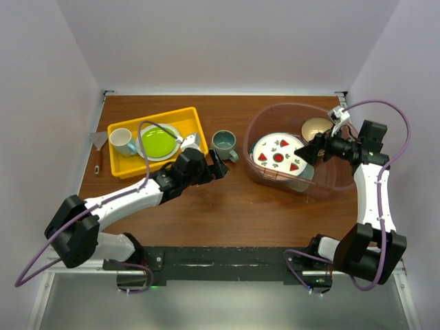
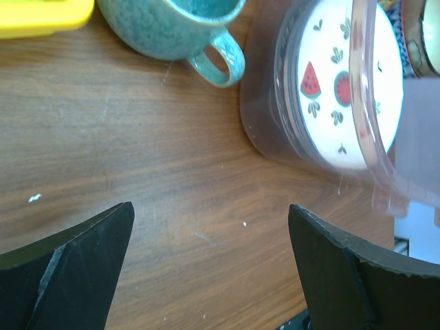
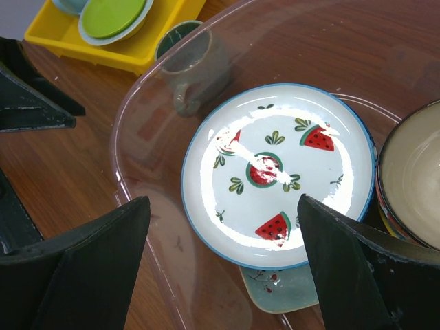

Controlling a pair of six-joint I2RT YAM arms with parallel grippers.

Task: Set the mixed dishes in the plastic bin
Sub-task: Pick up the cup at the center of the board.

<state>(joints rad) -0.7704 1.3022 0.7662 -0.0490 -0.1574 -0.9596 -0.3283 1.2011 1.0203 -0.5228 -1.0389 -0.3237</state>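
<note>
The plastic bin [image 1: 249,139] stands at the right of the table. Inside it lies a white plate with red watermelon marks [image 1: 278,155] [image 3: 278,172], resting on a mint-green tray [image 3: 295,292]. A tan bowl [image 1: 316,127] [image 3: 412,175] sits beside them. My right gripper [image 1: 308,150] [image 3: 223,206] hovers open over the plate, holding nothing. A grey-green mug [image 1: 224,143] [image 2: 172,27] stands on the table just left of the bin. My left gripper [image 1: 221,165] [image 2: 210,220] is open just in front of the mug, over bare wood.
A yellow tray [image 1: 180,118] at the back left holds a white mug [image 1: 122,141] and a green plate [image 1: 158,142]. A small scraper [image 1: 100,148] lies left of it. White walls close in the table on three sides.
</note>
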